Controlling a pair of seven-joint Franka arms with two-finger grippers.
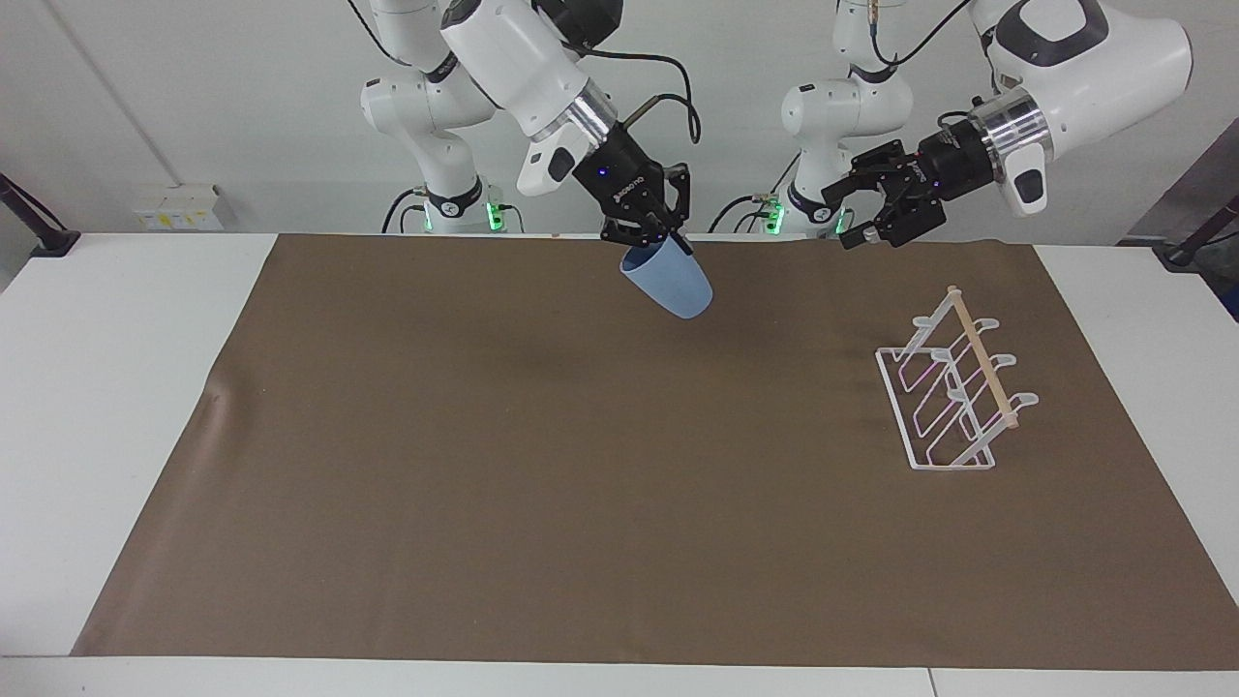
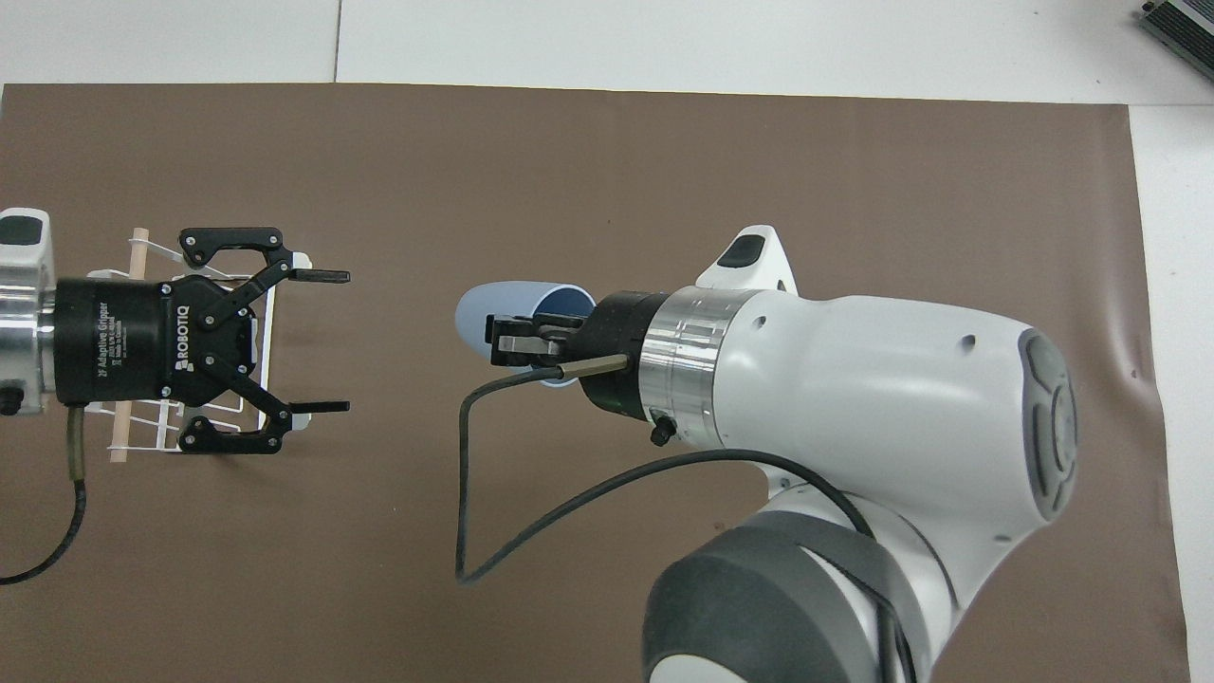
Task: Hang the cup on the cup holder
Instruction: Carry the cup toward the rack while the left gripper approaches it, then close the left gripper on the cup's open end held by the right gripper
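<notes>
One cup is held tilted in the air over the middle of the worktop, pinched at its rim by the right end effector. The left end effector, fingers spread, is poised facing it. The hanging is judged undone: the cup holder is seen bare toward the left arm's end.

a white tabletop carries a brown mat over most of its middle; a wall socket box sits near the right arm's end
</notes>
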